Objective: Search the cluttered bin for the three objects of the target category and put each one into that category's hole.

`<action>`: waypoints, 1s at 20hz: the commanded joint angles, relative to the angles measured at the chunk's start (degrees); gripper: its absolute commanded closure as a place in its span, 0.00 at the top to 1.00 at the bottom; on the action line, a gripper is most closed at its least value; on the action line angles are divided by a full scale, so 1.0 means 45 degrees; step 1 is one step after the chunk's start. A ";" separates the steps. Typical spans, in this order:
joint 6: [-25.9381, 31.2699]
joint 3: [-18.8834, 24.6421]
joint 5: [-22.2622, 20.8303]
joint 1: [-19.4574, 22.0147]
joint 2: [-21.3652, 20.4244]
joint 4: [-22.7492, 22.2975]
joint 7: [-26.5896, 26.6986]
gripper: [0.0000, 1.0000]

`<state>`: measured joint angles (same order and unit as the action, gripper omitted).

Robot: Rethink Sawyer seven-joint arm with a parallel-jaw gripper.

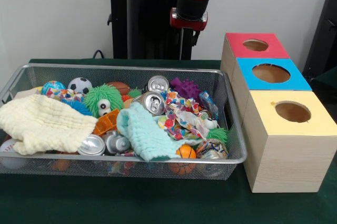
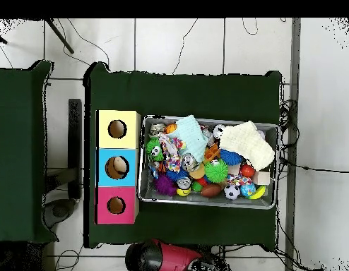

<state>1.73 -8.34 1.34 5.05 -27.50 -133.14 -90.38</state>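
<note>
even, bright indoor light; soft shadows; glare on can tops (image 1: 158, 83).

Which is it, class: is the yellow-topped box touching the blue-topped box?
Touching: the front view shows the yellow-topped box flush against the blue-topped box, no gap.

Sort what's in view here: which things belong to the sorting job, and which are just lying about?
Job:
- the bin, wire mesh, full of clutter
- three wooden boxes with holes: red top, blue top, yellow top
- drink cans, balls, cloths in the bin; target category unclear

Lying about:
- cables on the floor
- second green table
</note>
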 commanded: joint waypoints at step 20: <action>-0.0453 0.1489 0.2915 -0.1237 0.0781 0.2404 -0.3367 1.00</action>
<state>1.73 -6.80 8.26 0.78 -25.55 -132.88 -90.38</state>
